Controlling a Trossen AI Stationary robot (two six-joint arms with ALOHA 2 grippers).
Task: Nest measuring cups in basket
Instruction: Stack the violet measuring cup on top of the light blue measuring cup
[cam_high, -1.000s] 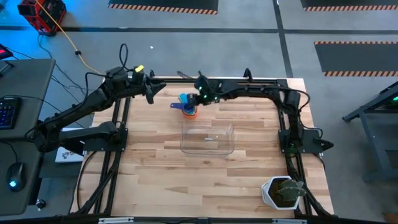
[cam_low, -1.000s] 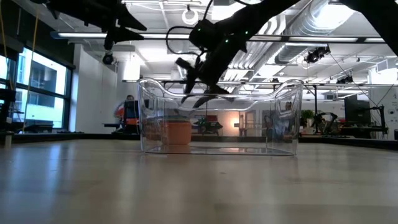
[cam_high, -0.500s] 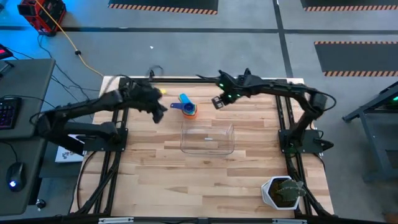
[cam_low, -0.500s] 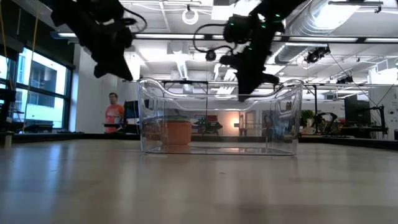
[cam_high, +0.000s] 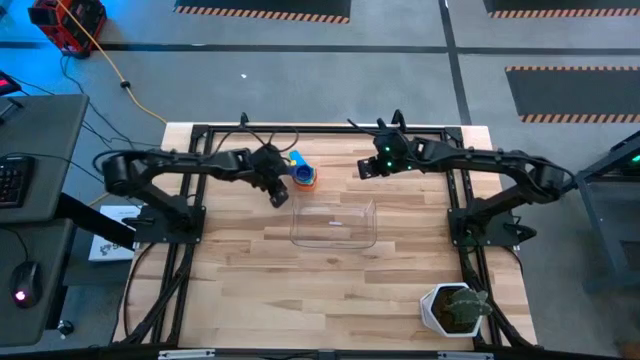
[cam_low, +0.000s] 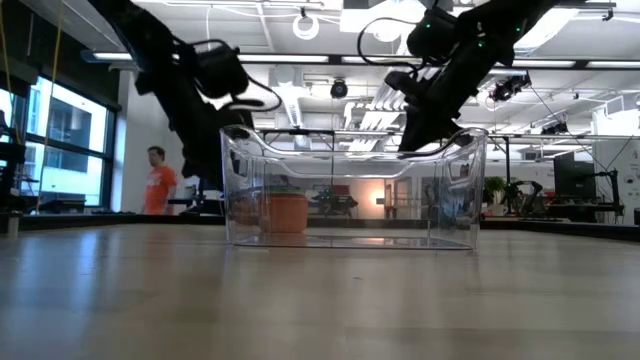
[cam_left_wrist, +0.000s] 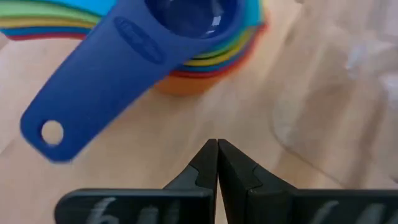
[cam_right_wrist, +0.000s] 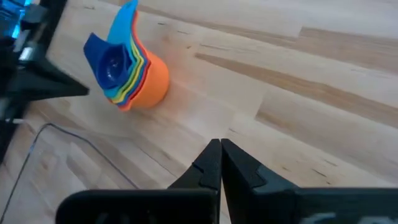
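On the wooden tabletop (cam_high: 250, 260) the nested measuring cups (cam_high: 303, 174) stand outside the basket (cam_high: 334, 223), at its 11 o'clock. Left hand (cam_high: 279, 194) and right hand (cam_high: 364, 167) are clenched — both empty.

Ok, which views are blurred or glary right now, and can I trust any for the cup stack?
Left wrist view: cup stack at the upper left of the frame, soft and out of focus. Right wrist view: stack sharper, colours readable. Low view: bin shows reflections, the stack a dim orange shape through it. High view: even light, stack small.
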